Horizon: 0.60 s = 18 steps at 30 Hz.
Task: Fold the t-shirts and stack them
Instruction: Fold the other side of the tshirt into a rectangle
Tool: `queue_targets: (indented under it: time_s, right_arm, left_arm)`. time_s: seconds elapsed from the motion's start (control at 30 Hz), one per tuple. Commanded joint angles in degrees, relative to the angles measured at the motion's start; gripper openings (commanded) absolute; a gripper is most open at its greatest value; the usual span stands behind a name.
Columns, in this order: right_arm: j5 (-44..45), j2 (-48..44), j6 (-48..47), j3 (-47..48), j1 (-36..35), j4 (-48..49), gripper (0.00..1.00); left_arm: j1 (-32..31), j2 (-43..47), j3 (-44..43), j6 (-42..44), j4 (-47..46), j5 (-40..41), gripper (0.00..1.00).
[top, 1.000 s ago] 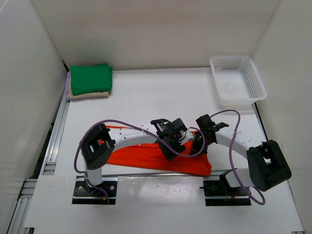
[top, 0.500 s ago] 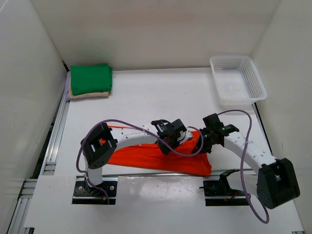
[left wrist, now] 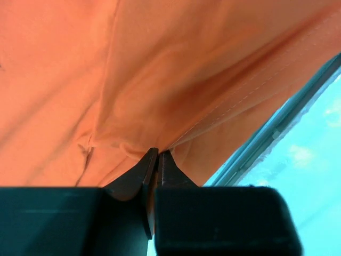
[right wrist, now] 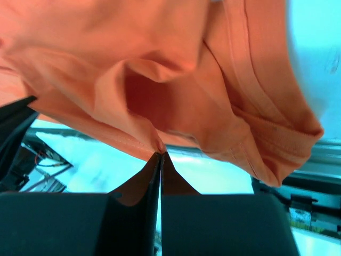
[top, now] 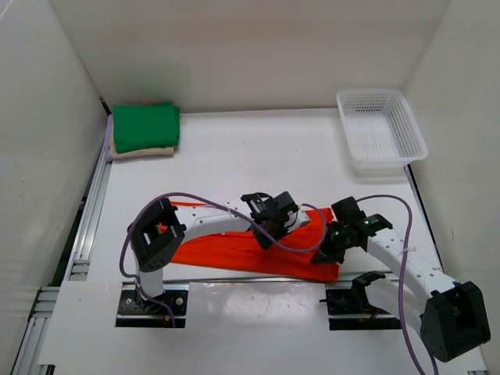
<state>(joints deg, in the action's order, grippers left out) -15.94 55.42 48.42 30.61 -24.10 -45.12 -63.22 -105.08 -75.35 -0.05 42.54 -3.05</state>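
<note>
The orange-red t-shirt [top: 226,251] lies crumpled along the near edge of the table [top: 258,156], just in front of the two arm bases. The left gripper [left wrist: 157,156] is over the middle of the shirt, its jaws clenched on a small fold of the cloth, which bunches right at the tips. The right gripper [right wrist: 160,156] is at the shirt's right end, near the hem, and it is also pinched tight on a ridge of the cloth; the cloth hangs slack around the ridge. At the far left corner a folded green t-shirt [top: 146,125] rests on a folded tan beige t-shirt [top: 142,151]; at the far right corner stands a white basket [top: 373,94], well apart from both grippers.
</note>
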Motion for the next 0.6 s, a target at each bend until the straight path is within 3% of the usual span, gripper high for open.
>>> queue_targets:
  time_s: [0.0, 0.23, 0.57]
  right_arm:
    - [-2.60, -1.01, 1.32, -1.51, -0.34, -3.83, 0.00]
    - [-3.13, -0.49, 1.32, -3.89, -1.04, -3.83, 0.02]
    - [-5.16, -0.49, -3.33, -1.88, -1.04, -8.39, 0.18]
  left_arm:
    - [0.12, 2.08, -0.67, 0.05, 2.98, -1.16, 0.16]
    - [0.12, 0.84, -1.73, 0.05, 4.83, -1.17, 0.24]
    - [0.12, 0.84, -2.78, 0.05, 8.26, -3.45, 0.35]
